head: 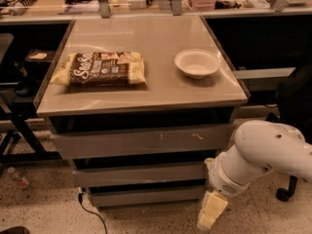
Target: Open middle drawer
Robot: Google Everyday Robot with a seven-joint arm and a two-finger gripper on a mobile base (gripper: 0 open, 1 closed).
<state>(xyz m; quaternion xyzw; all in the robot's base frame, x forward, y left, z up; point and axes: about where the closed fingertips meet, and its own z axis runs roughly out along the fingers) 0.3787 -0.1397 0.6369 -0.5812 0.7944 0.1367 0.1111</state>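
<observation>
Middle drawer (139,174) shut; gripper (209,212) low right of it, state unclear; bag (100,68) reads "Sea Salt".

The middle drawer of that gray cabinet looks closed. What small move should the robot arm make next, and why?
Probably lift the cream gripper a little and swing it left toward the plain gray middle drawer. The gripper hangs low by the lower right corner of the gray cabinet, below that drawer's face and not touching it.
</observation>
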